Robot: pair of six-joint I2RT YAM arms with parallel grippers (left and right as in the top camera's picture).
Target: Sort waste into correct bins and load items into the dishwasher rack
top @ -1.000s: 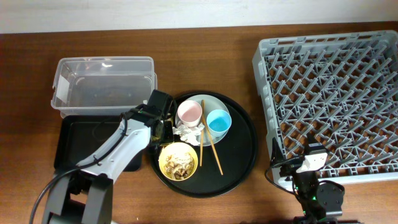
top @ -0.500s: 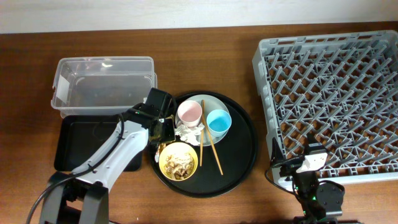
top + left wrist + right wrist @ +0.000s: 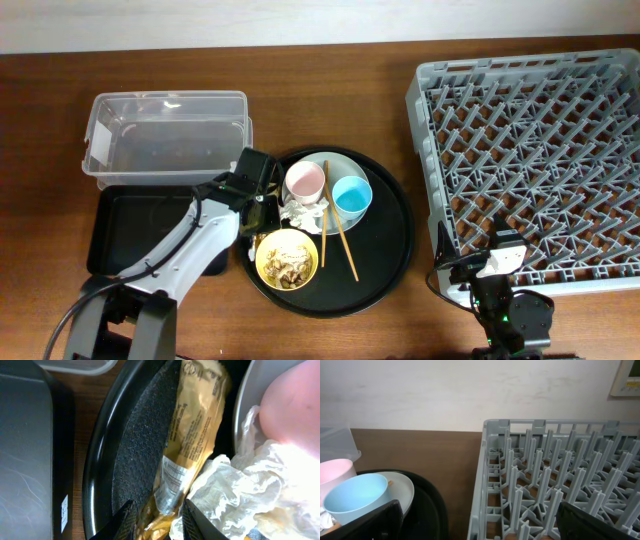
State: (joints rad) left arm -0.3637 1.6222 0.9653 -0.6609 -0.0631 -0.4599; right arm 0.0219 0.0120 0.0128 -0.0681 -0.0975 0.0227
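Note:
In the left wrist view a small brown wrapper (image 3: 192,430) lies on the round black tray (image 3: 97,475), beside the crumpled white napkin (image 3: 240,485) and the pink cup (image 3: 295,405). My left gripper (image 3: 159,522) is part open around the wrapper's near end. From overhead the left gripper (image 3: 262,210) sits at the tray's left edge, beside the napkin (image 3: 303,213). The pink cup (image 3: 304,181) and blue cup (image 3: 351,194) stand on the plate (image 3: 340,162). Chopsticks (image 3: 335,222) lie across it. The yellow bowl (image 3: 286,258) holds food scraps. My right gripper (image 3: 497,262) is open at the dishwasher rack's (image 3: 540,150) front edge.
The clear plastic box (image 3: 165,135) stands at the back left, with the shallow black rectangular tray (image 3: 135,225) just in front of it. In the right wrist view the rack (image 3: 560,475) fills the right side, and the blue cup (image 3: 355,497) is at the left.
The left wrist has barely moved over the tray's left edge. The right arm and the dishes have not moved.

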